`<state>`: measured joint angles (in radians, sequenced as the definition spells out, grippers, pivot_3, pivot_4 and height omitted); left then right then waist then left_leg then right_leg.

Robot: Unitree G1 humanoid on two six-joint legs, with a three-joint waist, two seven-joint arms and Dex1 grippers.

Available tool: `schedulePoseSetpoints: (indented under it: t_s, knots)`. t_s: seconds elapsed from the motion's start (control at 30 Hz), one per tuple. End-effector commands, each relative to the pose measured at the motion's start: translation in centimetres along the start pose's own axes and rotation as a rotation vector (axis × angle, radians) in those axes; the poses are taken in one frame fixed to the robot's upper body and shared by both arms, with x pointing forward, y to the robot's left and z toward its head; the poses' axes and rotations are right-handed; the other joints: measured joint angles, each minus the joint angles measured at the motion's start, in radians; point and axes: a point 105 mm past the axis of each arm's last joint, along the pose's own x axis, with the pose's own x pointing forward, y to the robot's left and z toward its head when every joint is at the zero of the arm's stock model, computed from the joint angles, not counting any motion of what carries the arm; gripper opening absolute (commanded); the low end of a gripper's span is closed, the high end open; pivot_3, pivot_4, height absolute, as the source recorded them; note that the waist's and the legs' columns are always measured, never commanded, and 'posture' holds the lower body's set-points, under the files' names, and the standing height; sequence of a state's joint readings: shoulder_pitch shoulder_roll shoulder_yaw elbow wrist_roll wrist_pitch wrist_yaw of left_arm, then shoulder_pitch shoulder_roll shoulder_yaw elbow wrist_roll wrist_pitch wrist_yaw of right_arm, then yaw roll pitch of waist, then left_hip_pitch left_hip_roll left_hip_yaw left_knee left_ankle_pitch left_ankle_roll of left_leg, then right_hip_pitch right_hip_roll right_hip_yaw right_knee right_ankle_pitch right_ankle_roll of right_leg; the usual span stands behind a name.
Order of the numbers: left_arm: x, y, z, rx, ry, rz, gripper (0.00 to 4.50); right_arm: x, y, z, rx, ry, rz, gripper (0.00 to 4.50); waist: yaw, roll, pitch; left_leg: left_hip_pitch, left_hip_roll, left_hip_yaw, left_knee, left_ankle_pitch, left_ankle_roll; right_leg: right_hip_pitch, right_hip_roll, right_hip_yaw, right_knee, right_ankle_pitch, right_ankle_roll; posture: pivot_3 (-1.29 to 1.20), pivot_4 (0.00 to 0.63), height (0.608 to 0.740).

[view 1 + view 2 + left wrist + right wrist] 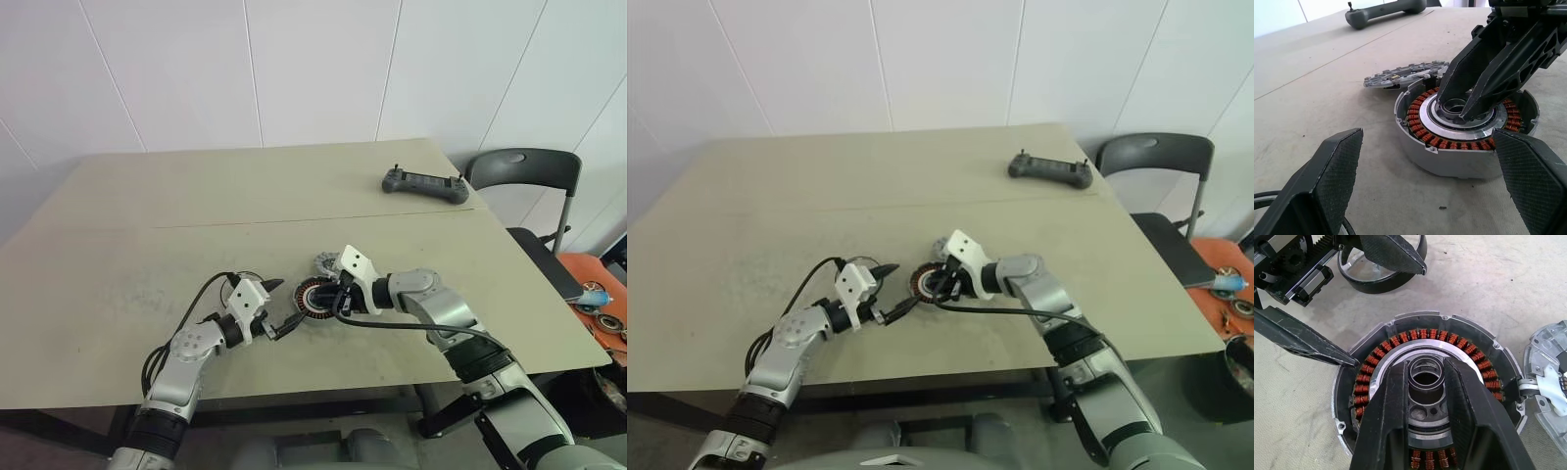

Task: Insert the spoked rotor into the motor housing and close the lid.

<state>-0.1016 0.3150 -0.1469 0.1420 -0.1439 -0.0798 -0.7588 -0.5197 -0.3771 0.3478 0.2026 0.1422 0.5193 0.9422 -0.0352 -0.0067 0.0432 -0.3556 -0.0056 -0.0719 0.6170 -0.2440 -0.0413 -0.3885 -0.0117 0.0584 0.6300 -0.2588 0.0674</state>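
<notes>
The motor housing (1420, 387) sits on the table (147, 225) near its front edge, between your two arms, open side up so you can see the ring of copper windings around the pale centre hub. Your right gripper (1425, 377) comes in from the right and points down into the housing, its two black fingers (1488, 73) drawn close together on either side of the raised ring at the hub; they look to be touching that ring, though you cannot tell from here how firmly they clamp it. The flat silver disc with the ribbed rim (1403, 74) lies just behind the housing, on its far side, tilted a little with one edge against or hinged to the housing shell. Your left gripper (277, 305) is just to the left of the housing with its fingers spread wide and nothing between them; one fingertip (1327, 355) reaches right up to the housing's rim. Well apart, near the table's far right corner, lies a dark handheld controller (424, 185), and a dark chair (529, 181) stands beyond that corner.
</notes>
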Motion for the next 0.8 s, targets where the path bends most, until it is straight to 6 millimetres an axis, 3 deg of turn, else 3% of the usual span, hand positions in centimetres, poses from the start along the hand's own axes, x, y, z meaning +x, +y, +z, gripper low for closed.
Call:
schedulePoseSetpoints:
  t_s: [0.03, 0.6, 0.8]
  knots:
    - [0.34, -0.73, 0.54, 0.013, -0.015, -0.039, 4.5, -1.27, -1.47, -1.26, 0.033, 0.044, -0.065, 0.68, 0.0, 0.0, 0.0, 0.0, 0.0, 0.0, 0.0, 0.0, 0.0, 0.0, 0.0, 0.0, 0.0, 0.0, 0.0, 0.0, 0.0, 0.74]
    - [0.16, -1.17, 0.08, -0.01, 0.0, -0.045, 4.5, -1.36, -1.66, -1.99, 0.051, 0.054, -0.081, 0.68, 0.017, 0.0, 0.0, 0.001, 0.0, 0.0, 0.0, 0.0, 0.0, 0.0, -0.001, 0.0, -0.001, 0.0, 0.0, 0.0, 0.0, 0.74]
    - [0.03, -1.16, 0.07, -0.004, 0.003, -0.04, 4.5, -1.65, -2.02, -1.86, 0.055, 0.039, -0.099, 2.71, 0.018, 0.0, 0.0, 0.0, 0.0, 0.0, 0.0, 0.0, 0.0, -0.001, -0.001, 0.0, -0.001, 0.0, 0.0, 0.0, 0.0, 0.74]
